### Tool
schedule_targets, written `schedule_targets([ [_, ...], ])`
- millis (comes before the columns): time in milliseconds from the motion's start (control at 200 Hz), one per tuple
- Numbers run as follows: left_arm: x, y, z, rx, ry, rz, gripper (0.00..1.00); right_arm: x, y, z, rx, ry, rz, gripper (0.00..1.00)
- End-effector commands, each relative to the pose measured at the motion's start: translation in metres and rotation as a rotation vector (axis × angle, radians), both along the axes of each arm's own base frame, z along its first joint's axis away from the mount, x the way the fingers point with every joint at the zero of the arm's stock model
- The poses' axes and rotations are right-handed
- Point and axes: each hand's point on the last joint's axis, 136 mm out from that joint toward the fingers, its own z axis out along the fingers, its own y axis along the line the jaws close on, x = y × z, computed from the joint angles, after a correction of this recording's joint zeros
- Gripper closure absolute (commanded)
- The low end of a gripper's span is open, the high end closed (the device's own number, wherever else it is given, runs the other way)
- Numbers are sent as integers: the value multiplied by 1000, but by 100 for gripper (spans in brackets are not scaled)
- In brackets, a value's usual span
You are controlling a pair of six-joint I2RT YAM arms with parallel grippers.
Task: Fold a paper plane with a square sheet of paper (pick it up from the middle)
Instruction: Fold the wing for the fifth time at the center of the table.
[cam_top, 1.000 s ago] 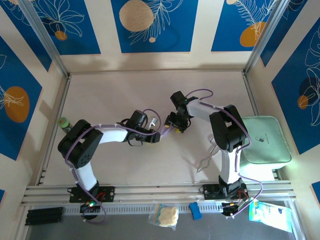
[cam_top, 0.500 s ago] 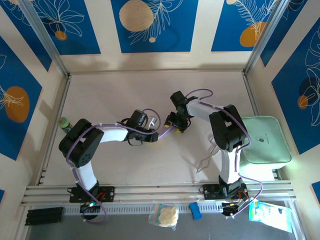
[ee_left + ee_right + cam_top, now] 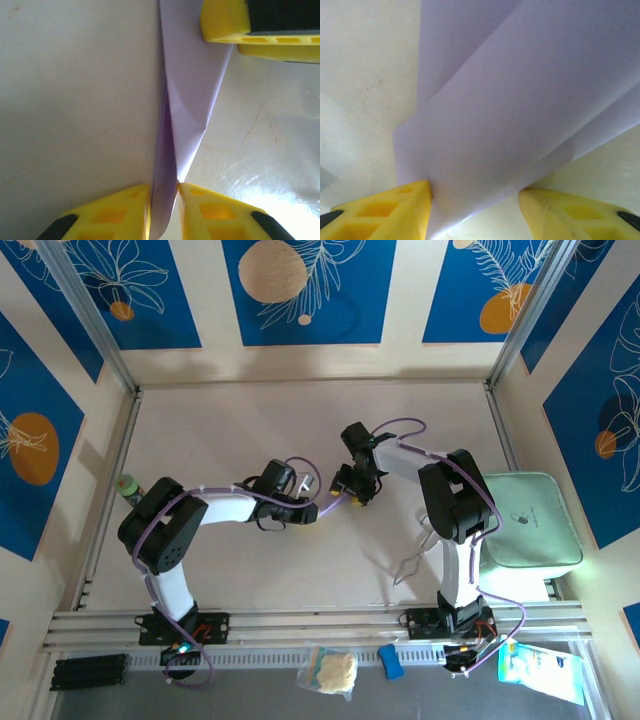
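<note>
Top external, near edge: a clear bag (image 3: pixel 328 670) with something pale yellow in it, a small blue object (image 3: pixel 391 660) and a printed packet (image 3: pixel 545 672) lie below the rail at the bottom of the frame.
Tray: a mint-green tray (image 3: pixel 525 525) sits at the right of the frame beside the right arm, well apart from the paper.
Hands: the left hand (image 3: pixel 316 506) and the right hand (image 3: pixel 353 492) meet almost tip to tip at the middle of the pale surface (image 3: pixel 220 420).
Lavender paper (image 3: pixel 332 504): folded, it shows as a thin sliver between the two hands in the centre of the frame.
Left wrist, bottom of frame: the left hand's two yellow fingertips are slightly apart around a folded edge of the paper, which touches both.
Left wrist, further up: the paper runs up the middle of the frame as a narrow creased strip. One yellow finger of the right hand rests on it at the upper right.
Right wrist, bottom of frame: the yellow fingertips stand apart at the lower corners with the layered paper between them. I cannot tell whether they grip it.
Right wrist, further up: overlapping folded layers spread to the upper right.
</note>
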Motion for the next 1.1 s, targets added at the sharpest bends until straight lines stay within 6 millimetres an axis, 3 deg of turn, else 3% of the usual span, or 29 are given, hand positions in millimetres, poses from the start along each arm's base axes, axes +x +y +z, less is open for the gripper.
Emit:
schedule_targets([
  [0, -4, -4, 10, -3, -9, -27, 68, -26, -35, -68, -172, 101, -16, 46],
  [160, -8, -4, 11, 6, -24, -60, 59, -23, -31, -67, -141, 75, -13, 49],
  [440, -11, -4, 0, 41, -34, -136, 54, -22, -33, -65, -130, 65, -36, 53],
  [725, -21, -2, -14, 87, 13, -215, 57, -23, -36, -66, -135, 63, -47, 55],
  [1096, -24, 5, -20, 167, 42, -251, 67, -23, -39, -68, -159, 72, -47, 60],
])
